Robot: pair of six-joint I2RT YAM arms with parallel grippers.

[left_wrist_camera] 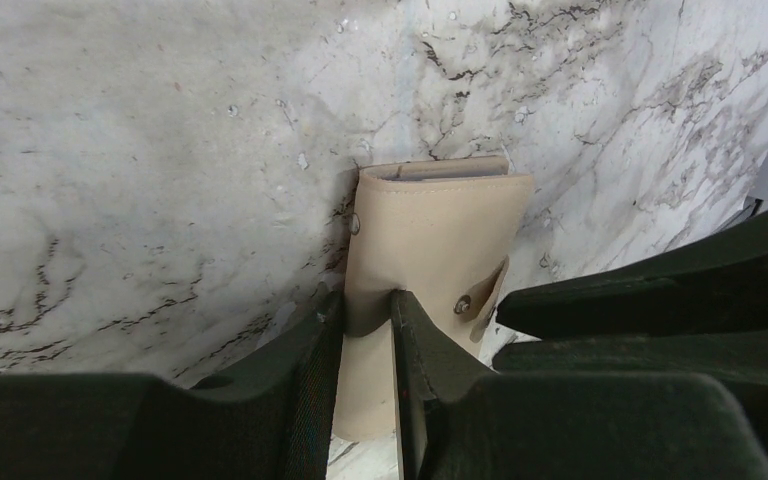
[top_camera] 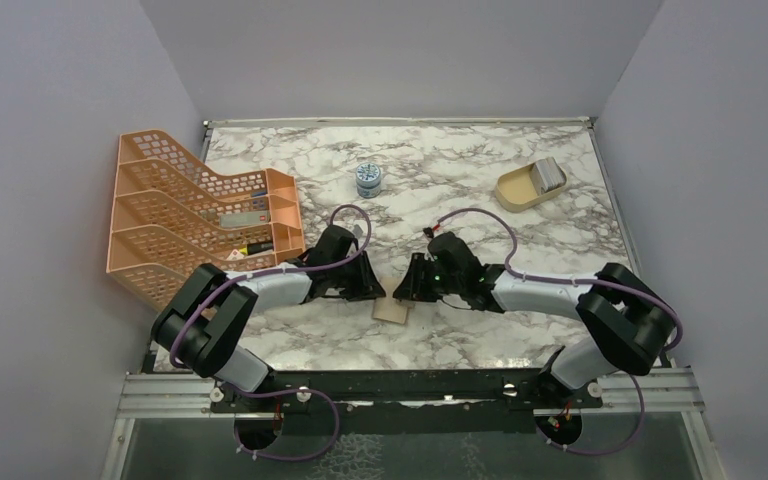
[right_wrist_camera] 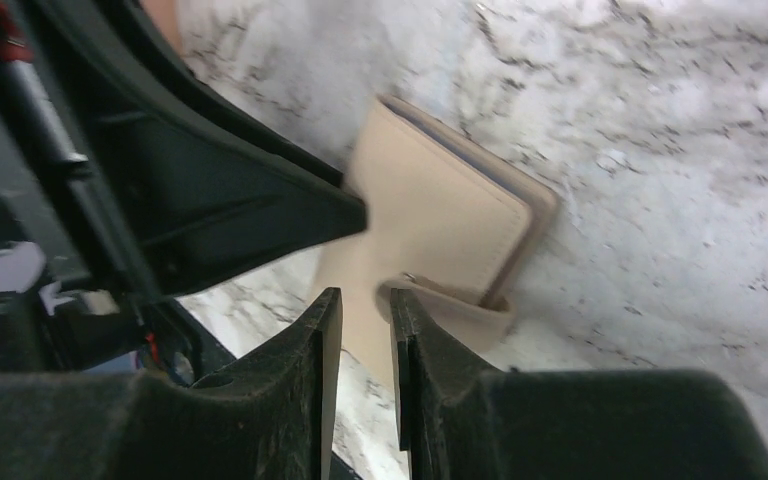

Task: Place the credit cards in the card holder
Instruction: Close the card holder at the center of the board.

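Left tool [left_wrist_camera: 365, 318] clenched on the card holder [left_wrist_camera: 430, 230]: both fingers pinch the near edge, and the tan leather runs up through the narrow gap between them. Right tool [right_wrist_camera: 358, 318] not yet clamped on the holder, with a strip of the same tan material seen beyond its part-open fingers. The two tools meet tip to tip in the middle of the marble counter [top_camera: 460, 160], left tool coming in from the left, right tool from the right, holder between and just below the tips in the top view.

The holder is folded shut, tan outside showing. A thin pale edge is visible at the end away from the left tool. Snap tab [left_wrist_camera: 482, 295] is undone and hangs loose on the side toward the right tool. Can't tell whether the holder rests flat on the counter or is lifted a bit.

Credit cards [top_camera: 549, 176], silvery, sit in the beige dish [top_camera: 512, 190], well beyond the right tool toward the far right corner, apart from both tools.

Round tin [top_camera: 368, 179] stands beyond the left tool's tip. Orange tray rack [top_camera: 180, 215] is off to the left tool's outer side.
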